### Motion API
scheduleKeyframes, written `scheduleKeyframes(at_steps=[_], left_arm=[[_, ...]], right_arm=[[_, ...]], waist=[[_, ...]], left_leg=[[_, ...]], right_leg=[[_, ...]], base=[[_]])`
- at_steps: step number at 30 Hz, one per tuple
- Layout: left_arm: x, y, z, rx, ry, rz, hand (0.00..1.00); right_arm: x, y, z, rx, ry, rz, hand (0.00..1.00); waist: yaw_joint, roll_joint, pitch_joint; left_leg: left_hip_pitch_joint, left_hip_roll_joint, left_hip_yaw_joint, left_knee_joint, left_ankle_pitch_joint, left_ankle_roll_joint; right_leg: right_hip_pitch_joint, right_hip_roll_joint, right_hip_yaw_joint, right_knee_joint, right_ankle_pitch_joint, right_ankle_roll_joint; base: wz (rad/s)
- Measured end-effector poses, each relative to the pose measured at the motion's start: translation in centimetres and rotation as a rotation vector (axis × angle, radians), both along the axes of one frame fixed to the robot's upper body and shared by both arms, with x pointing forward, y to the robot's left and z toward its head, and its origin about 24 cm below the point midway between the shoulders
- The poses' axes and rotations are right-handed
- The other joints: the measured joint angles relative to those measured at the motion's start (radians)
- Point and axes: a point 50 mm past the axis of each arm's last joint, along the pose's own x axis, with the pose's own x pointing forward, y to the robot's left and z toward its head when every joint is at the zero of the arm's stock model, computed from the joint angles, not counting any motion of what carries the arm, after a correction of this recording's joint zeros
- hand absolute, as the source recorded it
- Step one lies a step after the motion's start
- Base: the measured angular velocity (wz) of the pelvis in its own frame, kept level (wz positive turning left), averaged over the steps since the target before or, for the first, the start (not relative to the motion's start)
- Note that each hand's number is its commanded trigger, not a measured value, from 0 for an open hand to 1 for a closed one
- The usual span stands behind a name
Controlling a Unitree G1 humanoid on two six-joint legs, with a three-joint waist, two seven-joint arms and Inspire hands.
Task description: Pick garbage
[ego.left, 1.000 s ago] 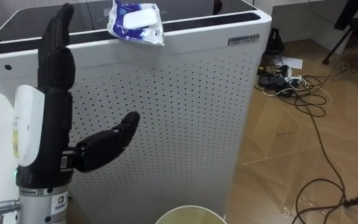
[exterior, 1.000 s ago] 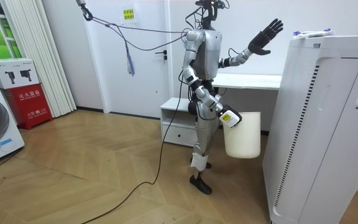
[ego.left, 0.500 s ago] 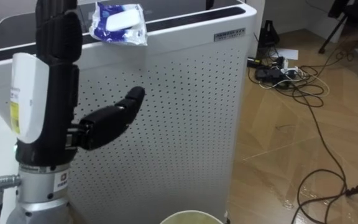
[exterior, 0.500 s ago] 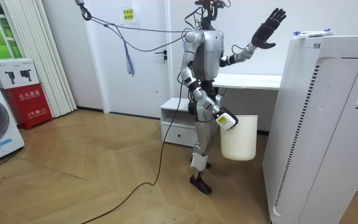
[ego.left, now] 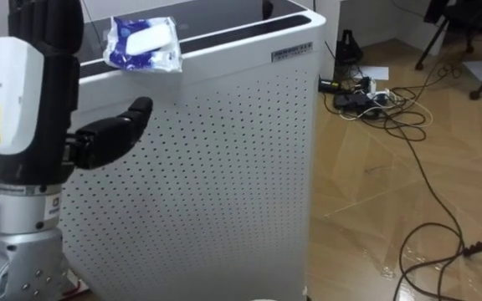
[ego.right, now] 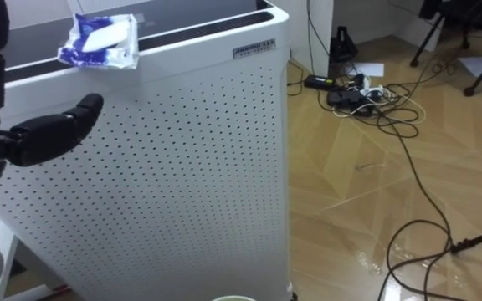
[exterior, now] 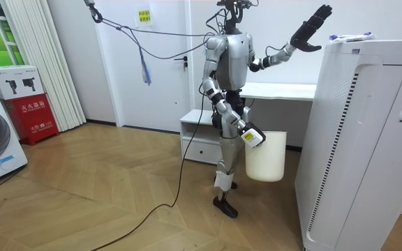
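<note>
Left eye view: the left hand (ego.left: 53, 125) is raised, fingers straight, thumb out toward 3 o'clock. The blue-white packet (ego.left: 143, 43) lies at its 1 o'clock atop the white appliance (ego.left: 224, 167). The right hand (exterior: 248, 134) grips a bucket (exterior: 265, 157).

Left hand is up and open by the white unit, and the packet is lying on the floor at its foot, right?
Not quite. The left hand is up and open by the white unit, but the packet lies on the unit's top edge, not on the floor; the left eye view shows it.
</note>
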Motion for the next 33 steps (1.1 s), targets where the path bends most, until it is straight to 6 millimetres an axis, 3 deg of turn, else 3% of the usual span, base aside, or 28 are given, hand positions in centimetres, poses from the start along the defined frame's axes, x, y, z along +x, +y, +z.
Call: scheduleKeyframes(at_steps=[9, 17, 28, 33], left_arm=[[0.4, 1.2, 0.7, 0.141, 0.047, 0.084, 0.00], [1.1, 1.2, 0.6, 0.184, 0.149, 0.111, 0.00], [2.0, 1.5, -1.0, 0.216, 0.347, 0.120, 0.00], [2.1, 1.6, -1.3, 0.224, 0.398, 0.125, 0.00]], right_arm=[[-0.1, -1.1, 0.1, -0.027, 0.018, -0.023, 1.00], [0.1, -1.3, 0.2, -0.041, 0.009, -0.015, 1.00], [0.1, -1.3, 0.2, -0.042, 0.010, -0.013, 1.00], [0.2, -1.3, 0.3, -0.042, 0.007, -0.012, 1.00]], waist=[[0.003, -0.005, -0.0020], [-0.006, -0.034, -0.0027], [-0.014, -0.027, -0.0009], [-0.014, -0.014, 0.0000]], left_leg=[[-0.022, -0.002, -0.003, 0.004, 0.001, 0.001], [-0.022, -0.002, 0.000, 0.004, 0.001, 0.001], [-0.024, 0.000, 0.001, 0.003, 0.001, 0.001], [-0.024, 0.000, 0.001, 0.003, 0.001, 0.001]], right_leg=[[-0.023, -0.003, -0.003, 0.005, 0.001, -0.001], [-0.020, -0.003, -0.002, 0.003, 0.001, -0.001], [-0.023, 0.000, -0.002, -0.004, 0.001, -0.001], [-0.023, 0.000, -0.002, -0.003, 0.001, -0.001]], base=[[0.00], [0.00], [0.00], [0.00]])
